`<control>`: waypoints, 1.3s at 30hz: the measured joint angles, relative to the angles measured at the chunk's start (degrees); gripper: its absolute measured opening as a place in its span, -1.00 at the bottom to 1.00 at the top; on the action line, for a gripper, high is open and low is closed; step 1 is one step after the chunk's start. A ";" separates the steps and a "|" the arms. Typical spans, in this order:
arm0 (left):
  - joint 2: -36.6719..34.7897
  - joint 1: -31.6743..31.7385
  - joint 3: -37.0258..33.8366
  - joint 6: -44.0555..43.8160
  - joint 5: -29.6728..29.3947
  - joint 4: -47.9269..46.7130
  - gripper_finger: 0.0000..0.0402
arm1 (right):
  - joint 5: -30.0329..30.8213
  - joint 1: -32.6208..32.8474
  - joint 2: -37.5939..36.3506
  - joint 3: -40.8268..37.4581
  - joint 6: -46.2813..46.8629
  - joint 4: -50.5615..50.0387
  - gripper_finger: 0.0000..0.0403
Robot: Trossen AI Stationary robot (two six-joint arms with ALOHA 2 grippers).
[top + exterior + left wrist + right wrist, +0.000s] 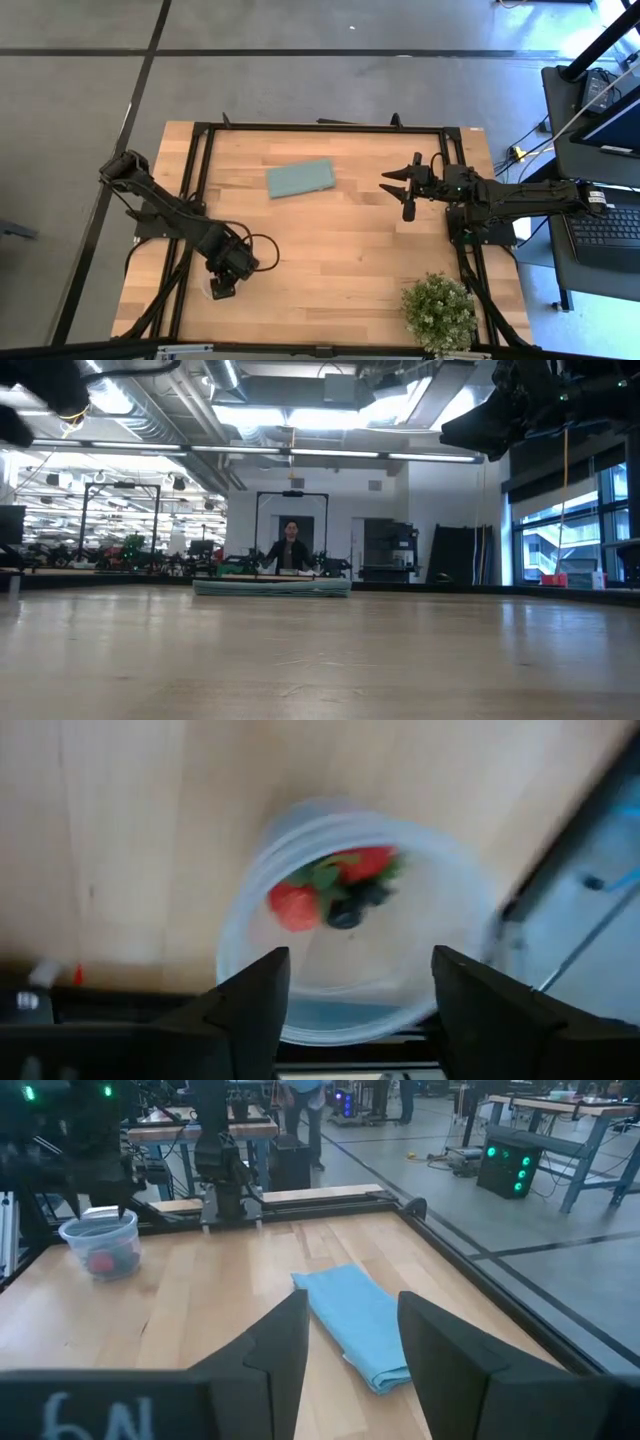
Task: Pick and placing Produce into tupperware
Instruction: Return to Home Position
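Observation:
The tupperware, a round clear cup, stands on its base near the table's near left corner. The produce lies inside it: red pieces with green tops and dark berries. My left gripper hangs open above the cup, pointing steeply down, with a finger on either side of the cup's rim as seen from above and nothing between them. The right wrist view shows the cup with red produce inside. My right gripper waits open and level at the table's right, above the wood.
A flat teal cloth lies at the table's far middle, also in the right wrist view. A bushy green potted plant stands at the near right corner. A black frame borders the table. A person stands far behind.

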 joint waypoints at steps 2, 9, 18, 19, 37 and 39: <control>-2.26 1.05 2.04 1.87 -1.46 0.59 0.20 | 0.00 0.00 0.00 0.00 0.11 0.13 -0.21; -18.57 6.87 8.58 11.82 -33.46 5.98 0.23 | 0.02 0.01 0.02 0.00 -0.94 6.37 -0.21; -36.84 15.46 3.81 52.94 -50.03 33.06 0.23 | 0.04 -1.89 0.02 0.00 -3.34 14.80 -0.21; -38.66 17.37 2.95 56.45 -47.57 35.53 0.23 | 0.04 -2.58 0.02 0.00 -3.36 15.22 -0.21; -58.06 49.26 -30.93 58.83 -30.31 57.48 0.23 | -1.20 -12.33 -0.02 0.00 -3.17 13.75 -0.21; -60.59 50.60 -34.01 58.46 -30.19 59.38 0.23 | -1.18 -12.33 -0.02 -0.02 -3.15 11.87 -0.21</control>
